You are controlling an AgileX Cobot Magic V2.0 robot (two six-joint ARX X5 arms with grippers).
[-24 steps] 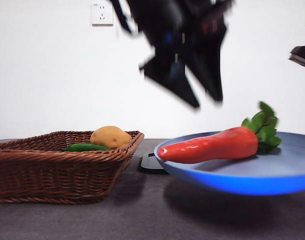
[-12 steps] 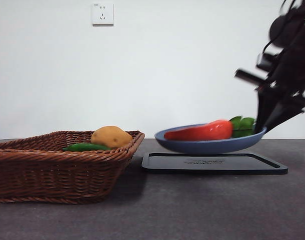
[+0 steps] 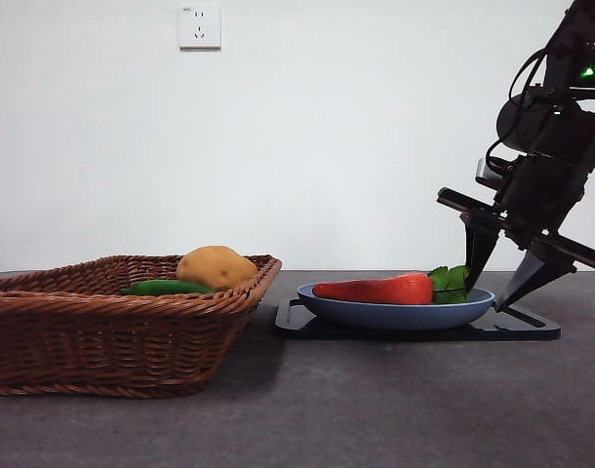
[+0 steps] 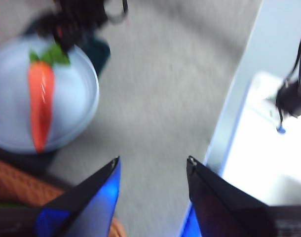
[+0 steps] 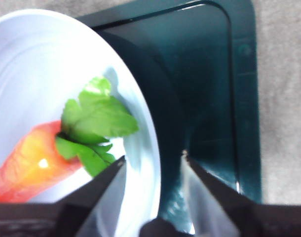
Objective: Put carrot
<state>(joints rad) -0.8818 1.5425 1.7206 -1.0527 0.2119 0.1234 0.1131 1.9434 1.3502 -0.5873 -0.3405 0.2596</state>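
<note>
With the carrot lying in the blue plate on the black tray beside the basket, easing the right gripper, fingers parted astride the rim, straight back, and keeping the left gripper, fingers spread and empty, clear.

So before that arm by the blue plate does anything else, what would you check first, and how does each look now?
1. Glossy orange-red toy carrot lies in the shallow blue plate: ok.
2. Plate sits on the flat black tray: ok.
3. Right gripper jaws are open astride the plate's rim: ok.
4. Whether those jaws touch the rim: cannot tell.
5. Left gripper is open, holds nothing, away from the plate: ok.
6. Brown wicker basket with the yellow-tan potato stands apart from the tray: ok.
</note>
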